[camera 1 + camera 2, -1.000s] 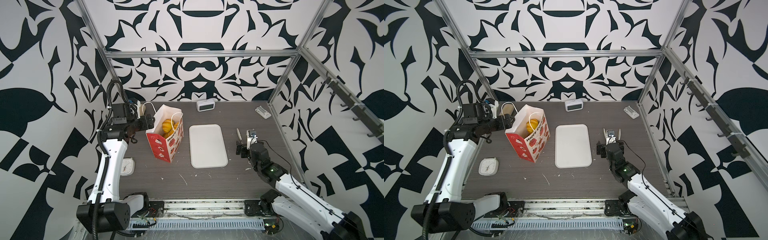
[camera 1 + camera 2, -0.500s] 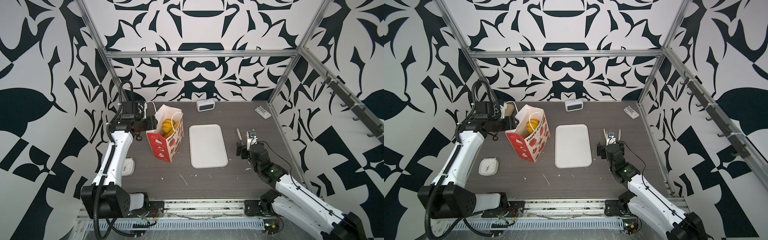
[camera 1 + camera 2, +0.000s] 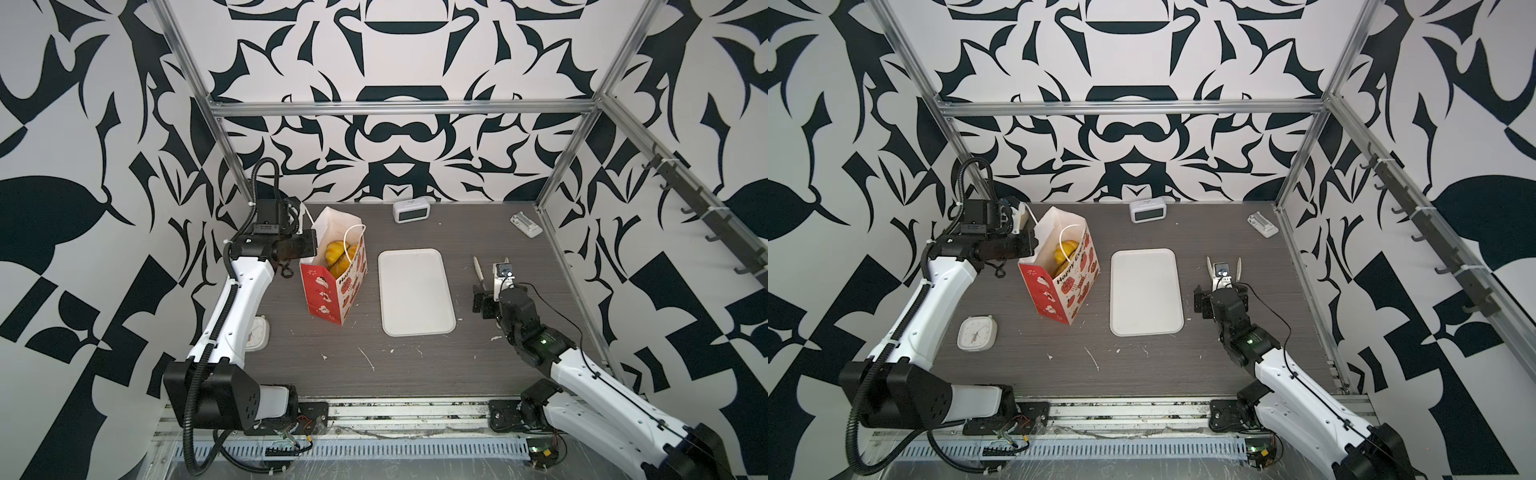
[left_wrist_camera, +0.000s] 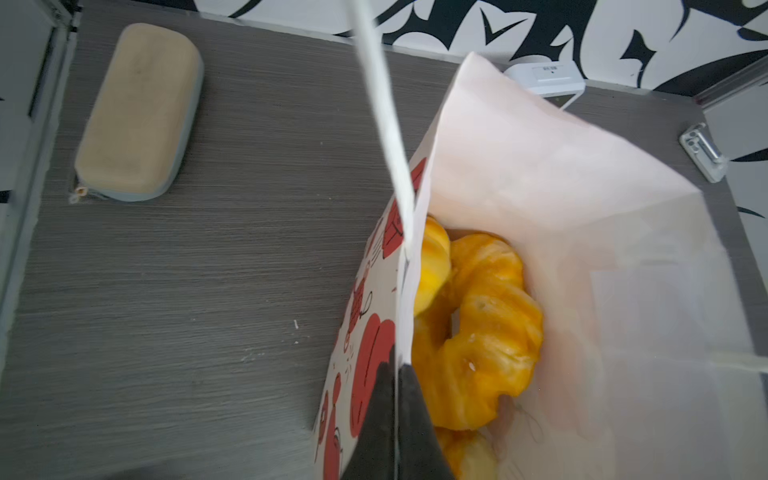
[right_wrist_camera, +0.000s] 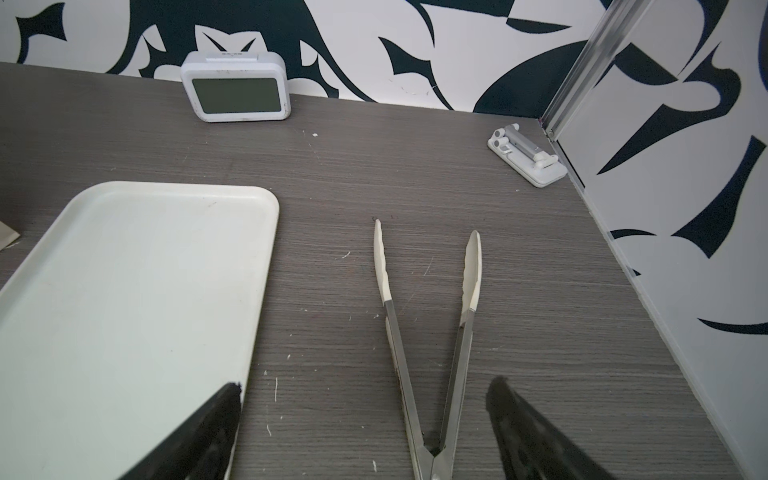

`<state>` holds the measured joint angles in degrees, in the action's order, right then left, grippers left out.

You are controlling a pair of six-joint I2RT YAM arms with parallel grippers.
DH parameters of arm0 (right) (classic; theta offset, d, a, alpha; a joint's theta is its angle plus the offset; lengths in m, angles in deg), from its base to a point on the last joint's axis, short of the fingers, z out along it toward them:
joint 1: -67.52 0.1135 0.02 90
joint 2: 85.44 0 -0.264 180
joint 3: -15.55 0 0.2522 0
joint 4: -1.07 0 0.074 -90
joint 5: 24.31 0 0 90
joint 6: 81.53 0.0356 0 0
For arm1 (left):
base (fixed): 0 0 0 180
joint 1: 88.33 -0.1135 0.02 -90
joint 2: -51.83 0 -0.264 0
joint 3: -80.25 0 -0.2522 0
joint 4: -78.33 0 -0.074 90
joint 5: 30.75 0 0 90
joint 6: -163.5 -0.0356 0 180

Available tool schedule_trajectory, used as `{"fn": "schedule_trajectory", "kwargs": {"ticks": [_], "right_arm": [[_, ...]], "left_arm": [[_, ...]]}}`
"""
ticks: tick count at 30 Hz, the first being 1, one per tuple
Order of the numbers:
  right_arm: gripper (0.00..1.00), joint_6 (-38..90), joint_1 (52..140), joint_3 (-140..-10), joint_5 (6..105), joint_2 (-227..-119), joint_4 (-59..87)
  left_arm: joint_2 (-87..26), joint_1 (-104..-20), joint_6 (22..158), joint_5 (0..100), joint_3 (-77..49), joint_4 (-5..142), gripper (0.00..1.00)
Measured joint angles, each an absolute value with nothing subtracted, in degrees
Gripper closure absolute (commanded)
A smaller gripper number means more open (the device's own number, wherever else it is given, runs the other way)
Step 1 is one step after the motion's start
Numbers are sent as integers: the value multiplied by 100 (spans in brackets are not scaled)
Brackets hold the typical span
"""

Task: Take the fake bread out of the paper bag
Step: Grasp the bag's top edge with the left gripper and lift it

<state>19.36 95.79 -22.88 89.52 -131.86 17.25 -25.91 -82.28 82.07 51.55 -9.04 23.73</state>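
paper bag (image 4: 540,166) rim — in left gripper (image 4: 398,368)

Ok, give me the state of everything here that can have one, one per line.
paper bag: upright, mouth open.
fake bread: inside the bag.
left gripper: shut on the bag's rim.
right gripper: open, over the tongs, holding nothing.
tongs: lying flat, arms spread.
tray: flat, nothing on it.
digital clock: screen blank.
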Motion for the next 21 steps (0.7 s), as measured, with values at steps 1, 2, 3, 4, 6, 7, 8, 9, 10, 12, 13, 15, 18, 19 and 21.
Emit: {"fn": "schedule_trajectory", "kwargs": {"ticks": [1, 2, 3, 4, 6, 7, 8, 9, 10, 12, 13, 15, 18, 19, 21], "right_arm": [[6, 1945, 9579, -2288, 8931, -13207, 1727], [6, 1952, 9579, -2288, 8915, -13229, 1729], [6, 1958, 9579, -2288, 8893, -13253, 1734], [6, 1974, 9579, -2288, 8880, -13280, 1745], [6, 1995, 9579, -2288, 8854, -13315, 1769], [6, 2000, 9579, -2288, 8839, -13319, 1780], [6, 2013, 9579, -2288, 8834, -13317, 1788], [6, 2019, 9579, -2288, 8834, -13315, 1791], [6, 2028, 9579, -2288, 8834, -13315, 1793], [6, 2041, 9579, -2288, 8832, -13312, 1808], [6, 2043, 9579, -2288, 8832, -13312, 1808], [6, 2057, 9579, -2288, 8832, -13301, 1812], [6, 2063, 9579, -2288, 8832, -13260, 1828], [6, 2068, 9579, -2288, 8828, -13245, 1832], [6, 2083, 9579, -2288, 8813, -13229, 1845]], "left_arm": [[-2619, -8139, 8260, 5137, -871, 2410, 100], [-2650, -8058, 8301, 5133, -829, 2434, 100], [-2689, -7964, 8356, 5130, -775, 2454, 100], [-2742, -7848, 8419, 5126, -698, 2460, 100], [-2822, -7660, 8531, 5095, -554, 2482, 100], [-2864, -7568, 8603, 5063, -475, 2502, 100], [-2888, -7507, 8669, 5028, -429, 2530, 100], [-2906, -7446, 8745, 4986, -386, 2576, 100], [-2914, -7396, 8846, 4938, -340, 2609, 100], [-2914, -7378, 9005, 4899, -290, 2705, 100], [-2914, -7380, 9084, 4899, -261, 2768, 100], [-2914, -7383, 9187, 4903, -241, 2867, 100], [-2914, -7385, 9285, 4914, -241, 2939, 100], [-2914, -7385, 9307, 4914, -241, 2939, 100], [-2914, -7385, 9331, 4910, -241, 2943, 100]]}}
